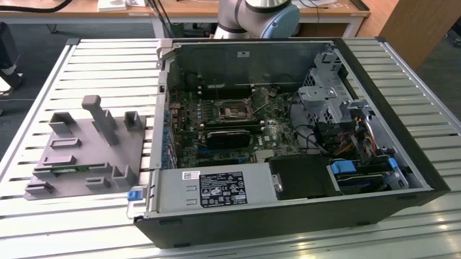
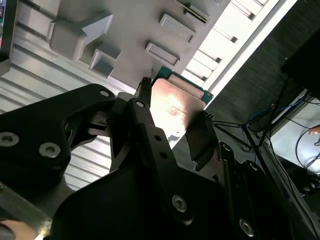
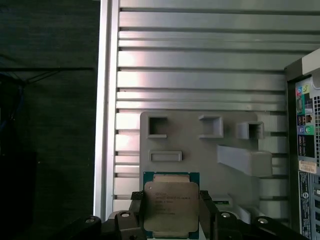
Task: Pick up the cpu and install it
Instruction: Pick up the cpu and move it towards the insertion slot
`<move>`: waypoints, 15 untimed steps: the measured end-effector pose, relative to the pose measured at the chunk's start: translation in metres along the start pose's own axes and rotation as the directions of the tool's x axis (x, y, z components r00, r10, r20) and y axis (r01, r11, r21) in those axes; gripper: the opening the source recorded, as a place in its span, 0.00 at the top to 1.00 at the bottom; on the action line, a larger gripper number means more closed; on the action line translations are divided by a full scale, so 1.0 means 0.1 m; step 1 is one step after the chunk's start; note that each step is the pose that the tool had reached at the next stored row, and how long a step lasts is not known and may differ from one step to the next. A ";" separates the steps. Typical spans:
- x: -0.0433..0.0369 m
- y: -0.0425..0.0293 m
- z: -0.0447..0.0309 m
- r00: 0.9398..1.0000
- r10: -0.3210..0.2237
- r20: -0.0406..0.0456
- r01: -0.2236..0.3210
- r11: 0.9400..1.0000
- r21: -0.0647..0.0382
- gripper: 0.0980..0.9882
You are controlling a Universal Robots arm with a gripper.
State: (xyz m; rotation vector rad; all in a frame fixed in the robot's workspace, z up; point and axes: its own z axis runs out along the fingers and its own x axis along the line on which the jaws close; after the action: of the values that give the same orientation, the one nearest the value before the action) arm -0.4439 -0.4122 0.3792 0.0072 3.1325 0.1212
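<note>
Cpu (image 3: 171, 210) held in pincer (image 3: 171, 201), jaws closed on opposite edges, grey fixture (image 3: 200, 150) behind.

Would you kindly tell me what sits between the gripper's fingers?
The cpu, which the gripper grips by two opposite edges; both wrist views show it.

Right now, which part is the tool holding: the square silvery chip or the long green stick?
The square silvery cpu, clamped in the tool clear of the grey tray; the green stick lies in the tray.
</note>
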 end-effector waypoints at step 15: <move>-0.081 0.044 -0.381 1.000 0.000 0.000 0.000 1.000 0.000 0.52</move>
State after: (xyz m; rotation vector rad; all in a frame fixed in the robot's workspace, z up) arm -0.4360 -0.4108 0.4176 0.0072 3.1325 0.1213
